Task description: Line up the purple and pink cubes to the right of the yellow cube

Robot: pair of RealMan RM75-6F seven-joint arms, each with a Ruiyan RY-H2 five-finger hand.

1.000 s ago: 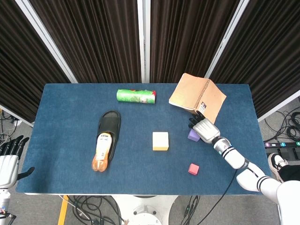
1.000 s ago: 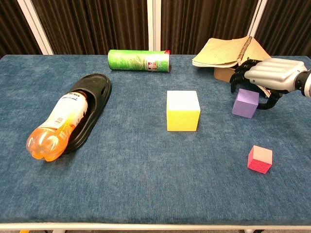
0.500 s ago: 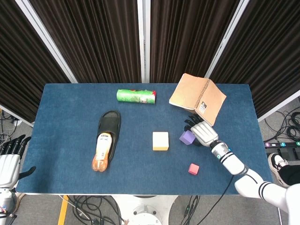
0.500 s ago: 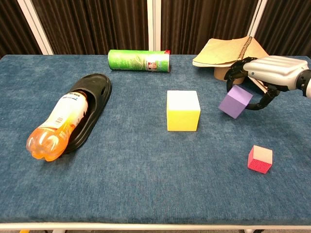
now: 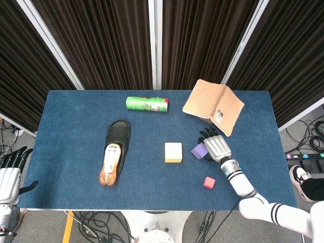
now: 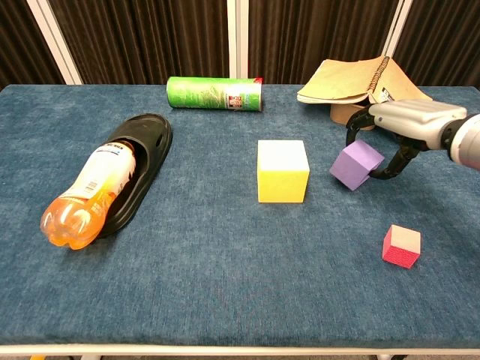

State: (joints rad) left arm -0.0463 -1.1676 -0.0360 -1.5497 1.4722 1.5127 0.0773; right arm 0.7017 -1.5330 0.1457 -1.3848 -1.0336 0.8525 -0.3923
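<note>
- Gripping the purple cube point(image 6: 357, 165) with the right hand point(image 6: 401, 124), fingers wrapped over the top and thumb hooked round the near right side, cube tilted on a corner and seemingly lifted off the blue bench point(image 6: 225, 300).
- Sitting just right of the yellow cube point(image 6: 282, 170), that purple one, with a small gap between the two, not touching.
- Showing the same thing from the head view: right hand point(image 5: 216, 147) cupped over the purple cube point(image 5: 199, 151), yellow cube point(image 5: 173, 152) a little to its left.
- Resting flat near the front right of the bench, the pink cube point(image 6: 401, 246), well apart from the purple and yellow ones, nothing touching it.
- Hanging off the bench's front left corner in the head view, the left hand point(image 5: 11, 174), fingers spread apart and holding nothing.
- Lying on the left side: a black slipper point(image 6: 139, 154) with an orange drink bottle point(image 6: 86, 196) resting in it, cap end pointing toward the back.
- Lying on its side at the back, a green can point(image 6: 214, 94).
- Propped open like a tent at back right, a spiral notebook point(image 6: 352, 79), right behind the right hand.
</note>
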